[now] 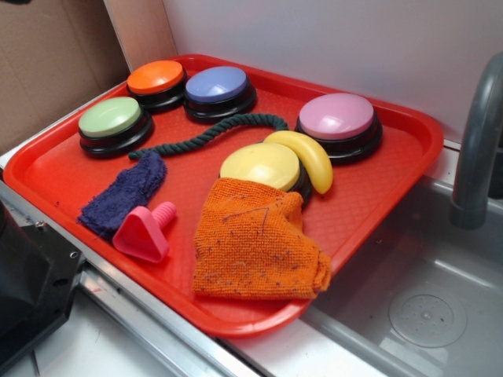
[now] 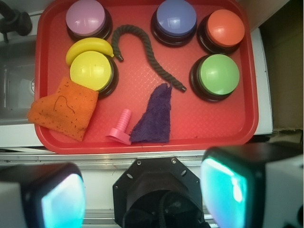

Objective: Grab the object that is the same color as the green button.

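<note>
**Rope Awaits the Grab on the Red Tray**

While my gripper hangs high above the tray's near edge, its jaws spread wide and empty, the dark green rope lies curved on the red tray. It sits between the yellow button and the green button, one end just beside the purple cloth. I judge the straight middle stretch the best hold, with the fingers set across the rope, clear of the cloth and buttons.
</note>
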Controlling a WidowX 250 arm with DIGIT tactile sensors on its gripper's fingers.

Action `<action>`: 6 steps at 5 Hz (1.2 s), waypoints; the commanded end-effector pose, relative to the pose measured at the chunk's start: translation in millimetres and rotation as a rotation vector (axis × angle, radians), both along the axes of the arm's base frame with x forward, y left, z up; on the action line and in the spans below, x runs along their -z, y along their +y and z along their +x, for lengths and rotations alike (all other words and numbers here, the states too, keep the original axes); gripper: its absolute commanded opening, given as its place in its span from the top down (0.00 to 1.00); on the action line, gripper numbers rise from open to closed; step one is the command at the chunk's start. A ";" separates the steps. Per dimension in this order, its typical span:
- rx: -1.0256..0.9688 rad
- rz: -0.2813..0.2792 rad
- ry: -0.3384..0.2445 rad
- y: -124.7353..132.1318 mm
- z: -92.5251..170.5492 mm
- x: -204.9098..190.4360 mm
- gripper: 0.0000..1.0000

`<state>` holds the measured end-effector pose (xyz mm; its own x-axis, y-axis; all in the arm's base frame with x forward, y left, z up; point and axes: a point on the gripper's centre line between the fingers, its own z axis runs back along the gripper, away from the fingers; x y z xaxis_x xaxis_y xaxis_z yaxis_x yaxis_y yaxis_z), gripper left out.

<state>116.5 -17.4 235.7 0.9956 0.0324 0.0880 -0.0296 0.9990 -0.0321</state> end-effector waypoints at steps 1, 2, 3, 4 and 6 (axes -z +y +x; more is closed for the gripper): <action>0.000 0.000 0.000 0.0 0.0 0.0 0.00; 0.143 0.023 -0.043 3.6 15.6 13.9 0.00; 0.284 0.004 -0.071 4.8 36.0 37.7 0.00; 0.367 0.032 -0.081 11.6 52.2 59.9 0.00; 0.447 0.093 -0.197 24.7 87.0 103.9 0.00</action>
